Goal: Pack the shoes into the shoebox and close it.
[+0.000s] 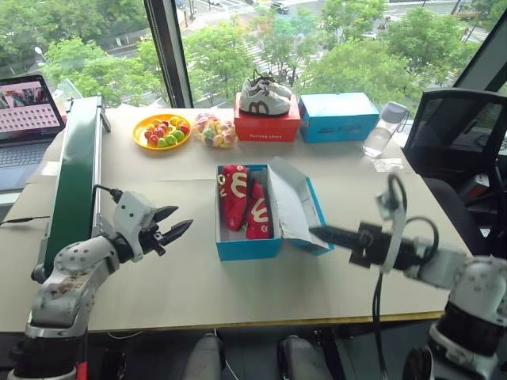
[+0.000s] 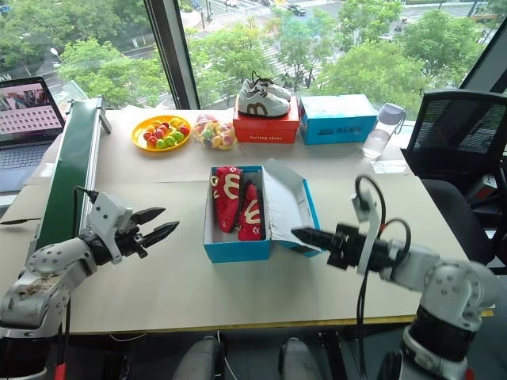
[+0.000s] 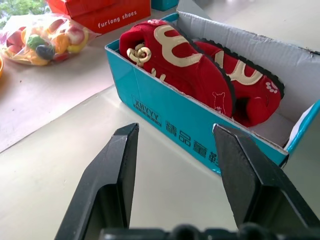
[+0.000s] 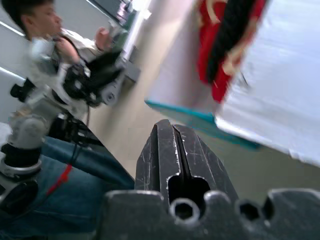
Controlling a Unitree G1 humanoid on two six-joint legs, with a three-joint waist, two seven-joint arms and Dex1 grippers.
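My left gripper point(image 1: 176, 229) hangs half-spread and empty, left of the shoebox point(image 1: 247, 245). Both shoes point(image 1: 242, 198) lie inside, lid point(image 1: 295, 202) tilted up. My right gripper point(image 1: 317, 232), pinched shut, must push it closed.

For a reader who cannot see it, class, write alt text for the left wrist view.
An open blue shoebox holds two red shoes with cream patterning, lid not yet closed. The left claw hovers open in front of its near wall, empty. Behind sit a bag of colourful toy fruit and a red box.
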